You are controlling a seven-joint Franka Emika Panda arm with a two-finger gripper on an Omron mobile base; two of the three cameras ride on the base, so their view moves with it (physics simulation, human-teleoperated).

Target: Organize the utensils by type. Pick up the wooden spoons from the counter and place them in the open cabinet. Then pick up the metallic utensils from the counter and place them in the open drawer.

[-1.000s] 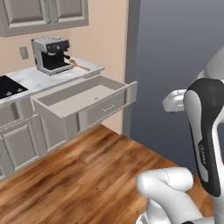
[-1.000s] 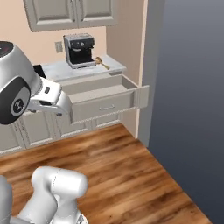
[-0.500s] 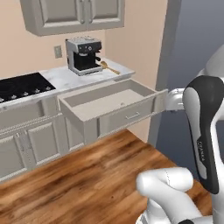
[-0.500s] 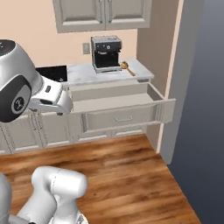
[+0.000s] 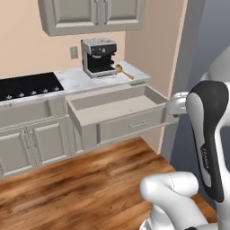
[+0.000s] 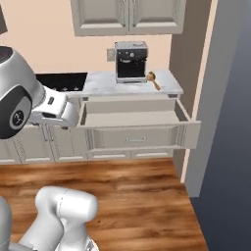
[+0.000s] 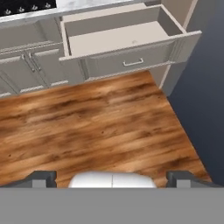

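One wooden spoon lies on the white marble counter just right of the coffee machine; it is also seen from the other side as the wooden spoon on the counter. Below the counter the open drawer is pulled far out, its pale flat inside bare. My gripper is open and hangs high over the wooden floor, well short of the drawer, with nothing between its fingertips. The metallic utensils and the open cabinet are out of view.
A coffee machine stands at the back of the counter. The black cooktop lies to its left. A wall cabinet with shut doors hangs above. A grey wall closes off the right side. Wooden floor stretches before the drawer.
The whole picture has shifted: the camera has moved, and the counter and drawer now sit nearer the middle and face me more squarely. The spoon and drawer themselves have not moved.
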